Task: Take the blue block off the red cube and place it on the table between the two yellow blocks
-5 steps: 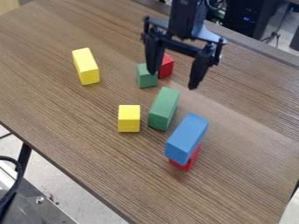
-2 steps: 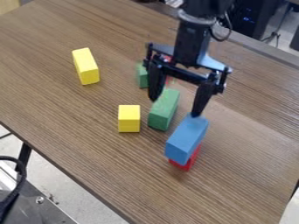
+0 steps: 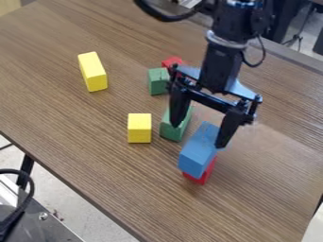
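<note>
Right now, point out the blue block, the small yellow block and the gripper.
Blue block [image 3: 197,152]: camera view, on its upper face.
Small yellow block [image 3: 139,122]: camera view, on its top face.
Gripper [image 3: 200,134]: camera view, midway between its fingertips.

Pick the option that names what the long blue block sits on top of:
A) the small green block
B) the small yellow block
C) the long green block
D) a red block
D: the blue block lies on a red block, whose lower part shows beneath it, while the small yellow block stands apart on the table.
</note>
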{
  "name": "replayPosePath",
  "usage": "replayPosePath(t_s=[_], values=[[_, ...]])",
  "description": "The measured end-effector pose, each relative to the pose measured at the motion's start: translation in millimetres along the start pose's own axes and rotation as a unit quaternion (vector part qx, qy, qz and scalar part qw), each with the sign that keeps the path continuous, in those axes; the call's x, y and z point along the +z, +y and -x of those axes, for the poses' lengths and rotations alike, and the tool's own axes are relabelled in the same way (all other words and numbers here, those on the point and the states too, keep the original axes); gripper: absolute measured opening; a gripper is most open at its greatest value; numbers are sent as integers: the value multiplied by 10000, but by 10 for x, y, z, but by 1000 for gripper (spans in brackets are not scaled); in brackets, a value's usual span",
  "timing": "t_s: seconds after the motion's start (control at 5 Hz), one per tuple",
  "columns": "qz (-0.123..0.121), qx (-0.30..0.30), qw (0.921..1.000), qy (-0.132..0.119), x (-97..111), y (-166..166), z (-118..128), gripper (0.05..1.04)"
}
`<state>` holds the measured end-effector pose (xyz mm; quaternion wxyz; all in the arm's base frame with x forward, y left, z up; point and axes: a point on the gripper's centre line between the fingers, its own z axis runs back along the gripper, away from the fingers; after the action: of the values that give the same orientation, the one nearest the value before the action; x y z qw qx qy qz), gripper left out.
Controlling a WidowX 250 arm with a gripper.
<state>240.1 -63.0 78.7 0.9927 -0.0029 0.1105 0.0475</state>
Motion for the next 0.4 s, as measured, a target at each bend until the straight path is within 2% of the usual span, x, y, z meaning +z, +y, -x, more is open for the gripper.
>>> replayPosePath(t_s=[0.2, 0.4], values=[[47, -41, 10000, -66, -12, -79, 3, 999], [-82, -35, 10000, 37, -133, -127, -18, 999]])
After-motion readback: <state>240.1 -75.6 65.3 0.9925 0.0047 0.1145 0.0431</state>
